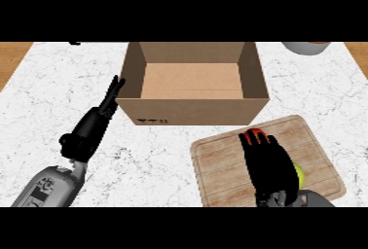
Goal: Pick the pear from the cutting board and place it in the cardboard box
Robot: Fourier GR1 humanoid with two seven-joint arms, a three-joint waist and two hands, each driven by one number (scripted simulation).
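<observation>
The counter (pixel 165 160) is white marble. The open box (pixel 193 82) stands at twelve o'clock, nothing showing inside it. The board (pixel 223 165) lies at five o'clock, near the box but apart from it. The left hand (pixel 97 124) rests at nine o'clock, fingers straight, just beside the box's left wall. The right hand (pixel 267 163) lies flat over the board, fingers extended toward the box, covering the pear (pixel 300 175), of which only a yellow-green sliver shows at the hand's right edge. Something orange (pixel 253 134) peeks out at the fingertips. The pear is likely light, stiff, smooth-skinned and apt to roll; curling around its widest part should hold it best.
</observation>
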